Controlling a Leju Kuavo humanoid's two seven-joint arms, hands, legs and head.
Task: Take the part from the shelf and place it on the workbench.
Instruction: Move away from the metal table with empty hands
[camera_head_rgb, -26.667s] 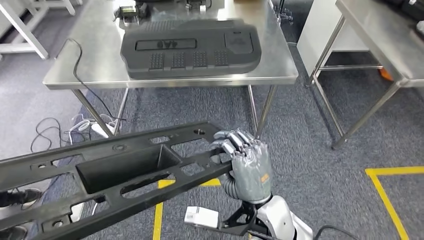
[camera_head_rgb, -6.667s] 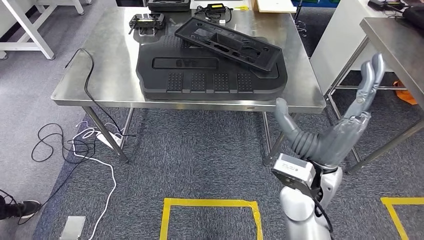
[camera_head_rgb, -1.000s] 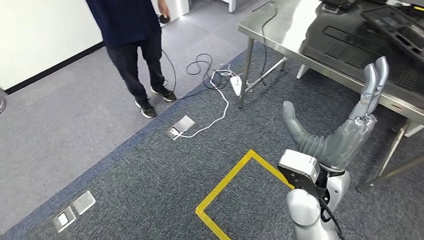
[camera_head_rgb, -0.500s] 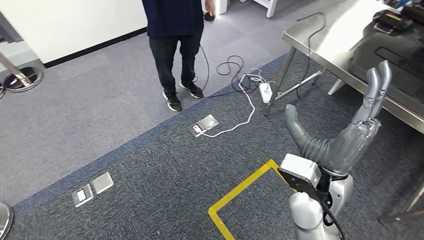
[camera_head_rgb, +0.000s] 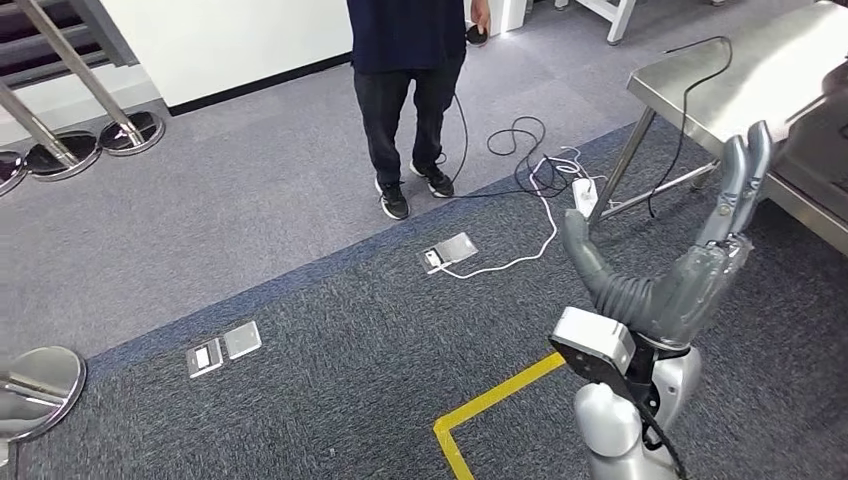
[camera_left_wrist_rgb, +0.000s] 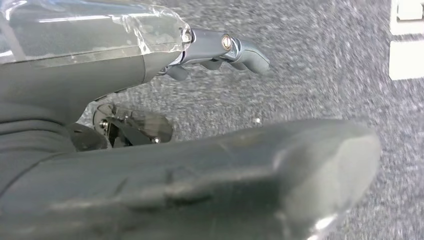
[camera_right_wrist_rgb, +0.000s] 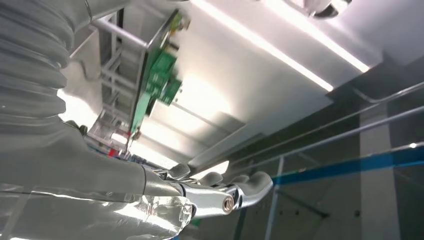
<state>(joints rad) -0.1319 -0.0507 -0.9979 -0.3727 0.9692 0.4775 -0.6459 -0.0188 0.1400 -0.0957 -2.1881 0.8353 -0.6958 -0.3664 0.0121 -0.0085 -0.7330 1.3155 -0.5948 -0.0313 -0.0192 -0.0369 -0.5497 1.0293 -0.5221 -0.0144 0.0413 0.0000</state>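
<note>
One right hand raised in the head view, fingers straight and spread away from the thumb, holding nothing. One left hand seen from its wrist camera above grey carpet, fingers held out, thumb apart, nothing in its grasp.

One steel bench at the far right of the head view, cut off by the frame edge. A dark edge at its right end, too little visible to say whether this is the part; which way the part points and how its long axis runs cannot be told.

One person standing on the lighter floor, dark trousers and dark shoes, holding a small dark object in one hand. One black cable looping on the floor beside the person, one white cable with a power strip near the bench leg. Two floor sockets: one near the white cable, one further left. One yellow tape line on the dark carpet, just left of the right arm. Round metal post bases at upper left, another at the left edge.
</note>
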